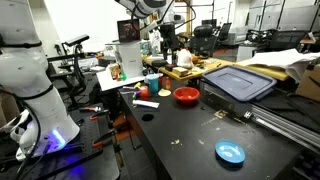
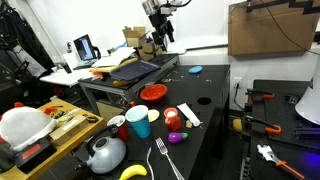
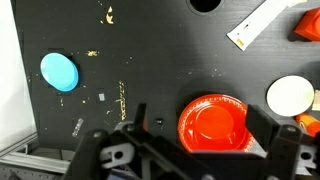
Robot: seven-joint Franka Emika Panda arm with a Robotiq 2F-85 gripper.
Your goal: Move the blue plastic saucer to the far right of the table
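Observation:
The blue plastic saucer (image 3: pixel 59 71) lies flat on the black table (image 3: pixel 140 50), at the left of the wrist view. It also shows in both exterior views (image 1: pixel 230 152) (image 2: pixel 195 70). My gripper (image 3: pixel 200 128) is open and empty, high above the table. In the wrist view the red bowl (image 3: pixel 212 123) shows between its two fingers, well to the right of the saucer. The gripper hangs from the arm in both exterior views (image 1: pixel 168 43) (image 2: pixel 160 38).
A grey-blue bin lid (image 1: pixel 238 80) lies behind the red bowl (image 1: pixel 186 95). A white strip (image 3: pixel 255 25), a white round object (image 3: pixel 290 95) and an orange item (image 3: pixel 306 26) lie nearby. A metal rail (image 3: pixel 20 155) runs along the table edge. A teal cup (image 2: pixel 138 120), a fork (image 2: pixel 165 160) and a kettle (image 2: pixel 105 153) are at one end.

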